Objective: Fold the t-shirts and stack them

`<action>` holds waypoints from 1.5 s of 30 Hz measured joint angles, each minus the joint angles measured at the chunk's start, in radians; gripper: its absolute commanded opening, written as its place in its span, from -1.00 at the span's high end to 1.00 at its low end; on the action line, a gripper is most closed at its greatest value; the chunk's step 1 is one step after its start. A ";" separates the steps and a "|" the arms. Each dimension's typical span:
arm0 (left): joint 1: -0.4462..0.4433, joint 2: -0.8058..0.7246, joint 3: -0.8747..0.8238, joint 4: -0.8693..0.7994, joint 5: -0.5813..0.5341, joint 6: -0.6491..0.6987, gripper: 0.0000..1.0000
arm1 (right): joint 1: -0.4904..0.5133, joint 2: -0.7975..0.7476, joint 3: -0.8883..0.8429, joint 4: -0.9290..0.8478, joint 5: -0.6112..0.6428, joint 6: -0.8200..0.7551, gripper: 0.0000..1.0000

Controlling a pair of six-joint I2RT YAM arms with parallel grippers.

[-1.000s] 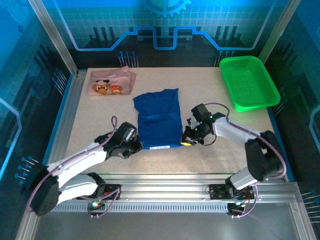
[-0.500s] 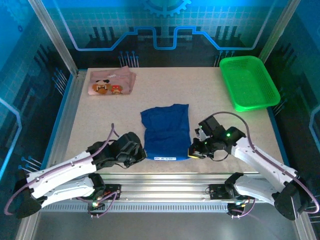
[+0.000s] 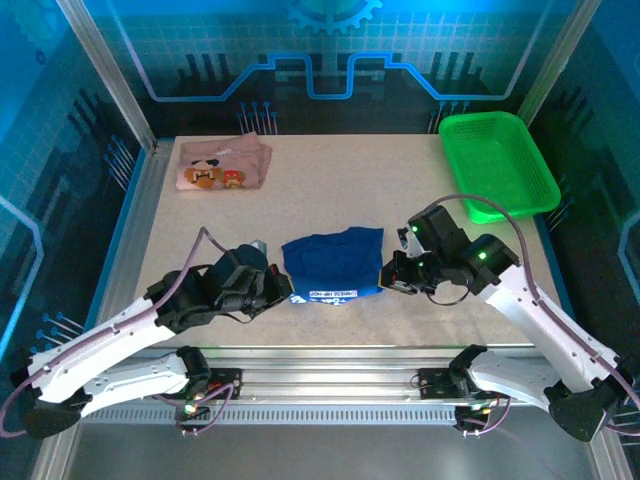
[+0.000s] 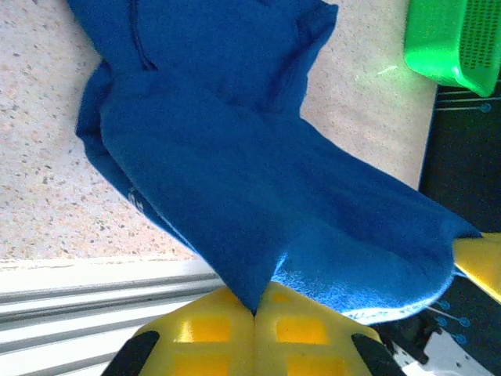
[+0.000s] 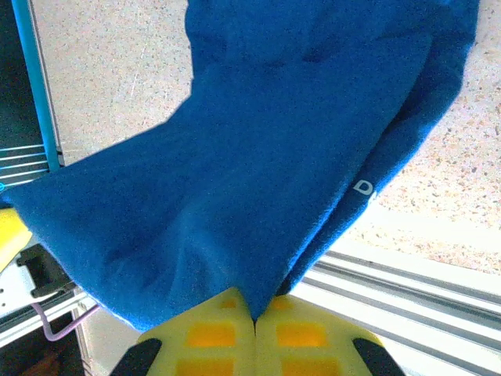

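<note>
Soft royal-blue t-shirt sags creased between left tool and right tool, each clamped on its edge.

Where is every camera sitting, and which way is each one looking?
Top external: above and behind the arms, looking down at the table, both arms, left gripper and right gripper pinching the blue shirt.
Left wrist: on the left arm, looking past its yellow fingers along the shirt toward the green basket.
Right wrist: on the right arm, past its yellow fingers, at the shirt.
Shared: all three show the blue shirt.
</note>
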 measured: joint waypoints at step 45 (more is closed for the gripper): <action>0.606 0.533 0.085 0.249 0.394 0.341 1.00 | -0.338 0.747 0.364 0.093 -0.166 -0.371 1.00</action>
